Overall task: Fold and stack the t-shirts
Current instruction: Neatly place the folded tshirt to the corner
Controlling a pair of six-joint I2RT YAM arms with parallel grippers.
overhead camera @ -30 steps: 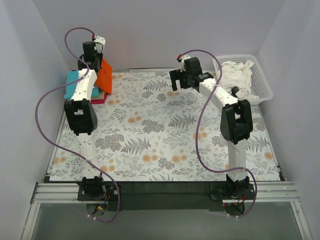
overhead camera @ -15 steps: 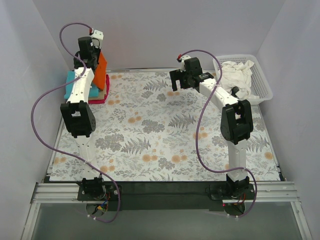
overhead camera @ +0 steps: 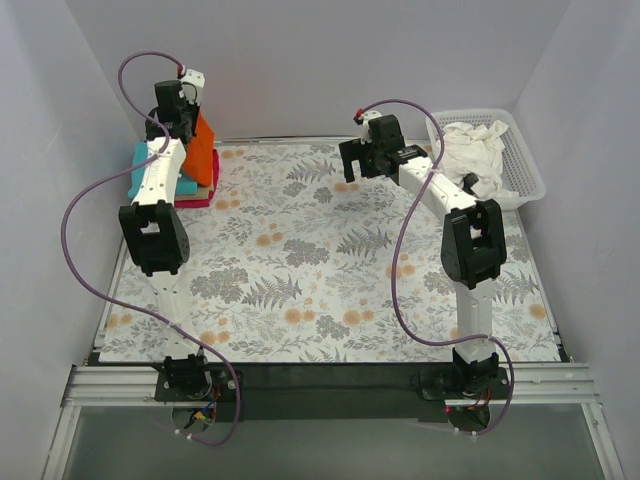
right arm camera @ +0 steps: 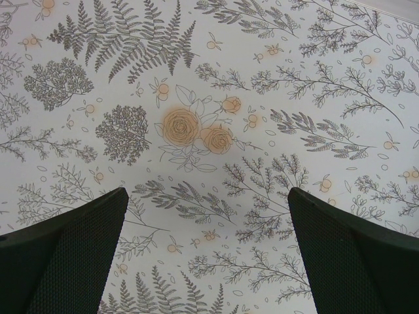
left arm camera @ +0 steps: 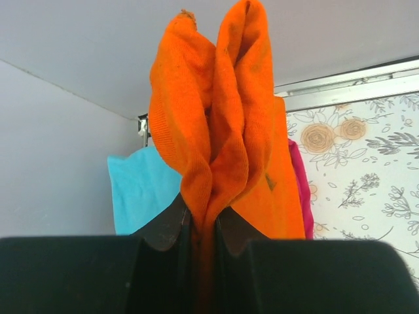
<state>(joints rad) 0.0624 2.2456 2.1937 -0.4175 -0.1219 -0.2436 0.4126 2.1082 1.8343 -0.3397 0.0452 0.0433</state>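
Two fingers (left arm camera: 167, 229) of left gripper (left arm camera: 200, 219) pressed together on a bunched fold of orange t-shirt (left arm camera: 222, 124), cloth pinched between them and rising past the tips in two upright lobes. Held raised over far-left corner of table (overhead camera: 560, 352), lower edge of the orange cloth hanging down to the stack beneath. Directly behind and below the grip: teal t-shirt (left arm camera: 141, 190) to the left, crimson t-shirt (left arm camera: 300, 186) showing as a narrow strip to the right, both lying flat at the corner. In the overhead view, teal near the top of the pile, crimson edge at the bottom. On the other side: right gripper (right arm camera: 207, 196) spread wide, holding nothing, touching nothing, poised above grey floral cloth (right arm camera: 196, 131) near far centre of table, well apart from the stack. At far-right corner, inside white lattice basket (overhead camera: 530, 180): white t-shirt (overhead camera: 470, 150), crumpled, unfolded, just beyond the right arm.
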